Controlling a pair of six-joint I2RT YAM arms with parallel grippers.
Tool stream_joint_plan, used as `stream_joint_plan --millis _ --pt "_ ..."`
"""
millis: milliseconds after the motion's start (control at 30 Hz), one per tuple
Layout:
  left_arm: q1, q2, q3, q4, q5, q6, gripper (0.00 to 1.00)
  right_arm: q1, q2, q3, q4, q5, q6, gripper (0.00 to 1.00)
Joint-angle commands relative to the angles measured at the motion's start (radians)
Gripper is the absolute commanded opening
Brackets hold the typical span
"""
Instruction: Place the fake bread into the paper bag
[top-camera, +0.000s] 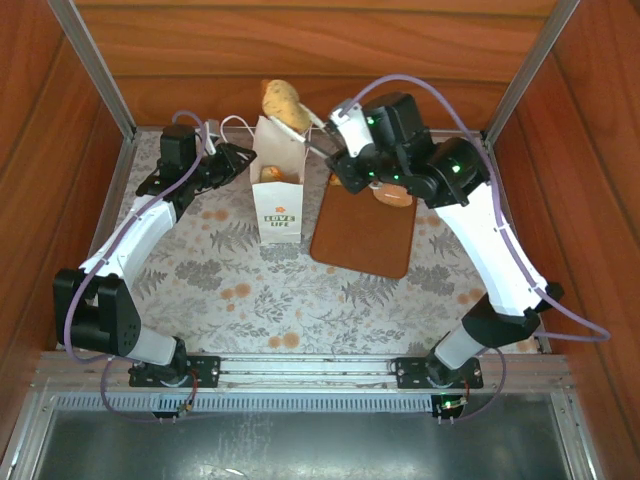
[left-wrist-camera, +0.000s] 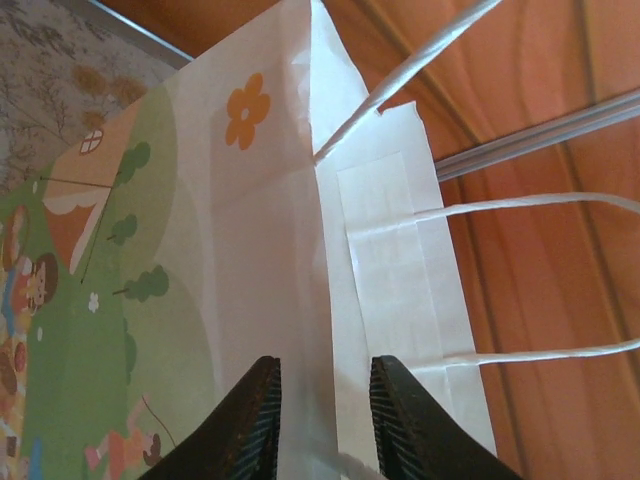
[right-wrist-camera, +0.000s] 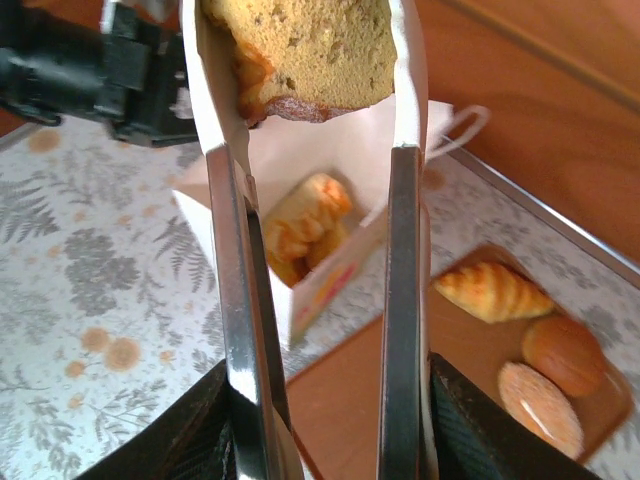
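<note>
While the right pincer (right-wrist-camera: 305, 90) clamped a piece of fake bread (top-camera: 285, 103) over the far rim of the paper bag (top-camera: 278, 195), the bag's mouth stood open with one pastry (right-wrist-camera: 305, 225) inside. The left pincer (left-wrist-camera: 325, 425) straddled the bag's side edge, its fingers narrowly apart; whether it pinched the paper I cannot tell. Three breads (right-wrist-camera: 492, 290) lay on the brown board (top-camera: 360, 240) just beside the bag, and the patterned surface (top-camera: 250, 290) lay open nearer the bases.

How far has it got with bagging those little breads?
One pastry already lies inside the paper bag. The right claw holds another piece above the opening while the left claw straddles the bag's edge. Three wait on the brown board: a croissant and two rolls.
</note>
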Motion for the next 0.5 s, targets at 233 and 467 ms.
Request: stream_joint_plan --millis 233,467 --pt "-0.005 -0.039 -0.019 0.009 -0.085 0.010 0.22 0.016 0.097 -0.063 0.063 0.024 0.035 0.47" --pt "-0.004 -0.050 -0.028 0.009 -0.101 0.008 0.22 0.016 0.119 -0.114 0.020 0.033 0.036 0.47"
